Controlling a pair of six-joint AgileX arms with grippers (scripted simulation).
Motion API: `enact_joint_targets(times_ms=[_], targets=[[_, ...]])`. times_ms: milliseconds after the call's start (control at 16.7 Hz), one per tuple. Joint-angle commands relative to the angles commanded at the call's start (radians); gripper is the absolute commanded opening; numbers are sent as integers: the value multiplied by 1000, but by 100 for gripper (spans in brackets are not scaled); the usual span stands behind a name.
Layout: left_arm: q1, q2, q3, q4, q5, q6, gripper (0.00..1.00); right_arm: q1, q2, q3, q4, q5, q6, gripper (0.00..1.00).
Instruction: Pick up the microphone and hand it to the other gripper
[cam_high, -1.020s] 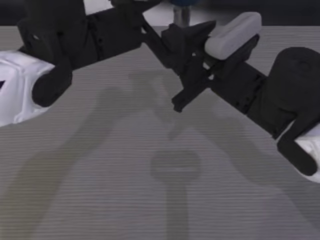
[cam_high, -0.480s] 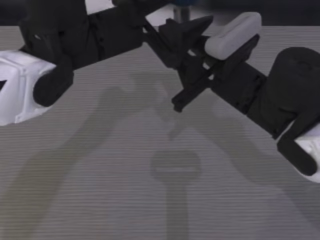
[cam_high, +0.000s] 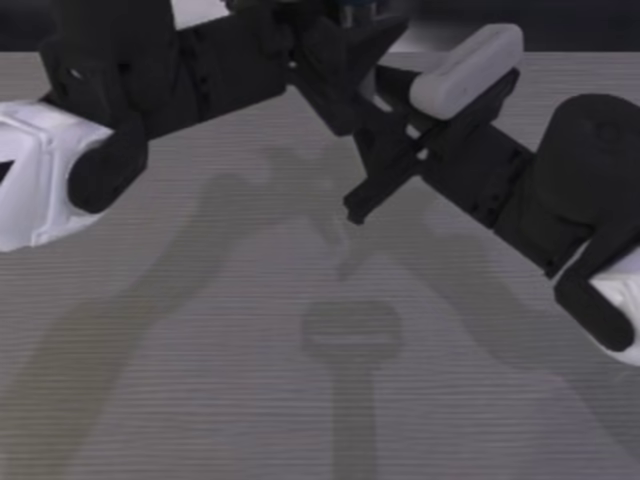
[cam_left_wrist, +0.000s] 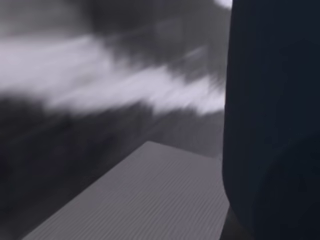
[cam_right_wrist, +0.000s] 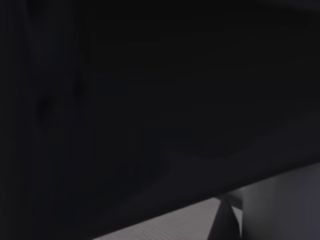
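Observation:
The microphone (cam_high: 353, 12) is held high at the top view's upper middle, and only a sliver of its dark-blue head shows behind black gripper parts. In the left wrist view that head (cam_left_wrist: 275, 120) fills one side, very close. My right gripper (cam_high: 378, 78) reaches up from the right and is shut on the microphone's hidden handle. My left gripper (cam_high: 335, 50) comes in from the left and overlaps the microphone from above. The right wrist view is dark.
Below both arms lies the grey table (cam_high: 200, 380), which carries their shadows and the shadow of something out of view. The table's far edge (cam_high: 600, 52) runs along the top, with dark background beyond it.
My left gripper has moved right and now covers the microphone's handle, which showed a second ago. The right arm has stayed where it was.

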Motion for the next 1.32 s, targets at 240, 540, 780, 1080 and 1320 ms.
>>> enact_joint_targets(times_ms=[240, 540, 780, 1080, 1320], targets=[[0, 0, 0, 0, 0, 0, 0, 0, 0, 0, 0, 0, 0, 0], [0, 0, 0, 0, 0, 0, 0, 0, 0, 0, 0, 0, 0, 0], [0, 0, 0, 0, 0, 0, 0, 0, 0, 0, 0, 0, 0, 30], [0, 0, 0, 0, 0, 0, 0, 0, 0, 0, 0, 0, 0, 68], [0, 0, 0, 0, 0, 0, 0, 0, 0, 0, 0, 0, 0, 98]])
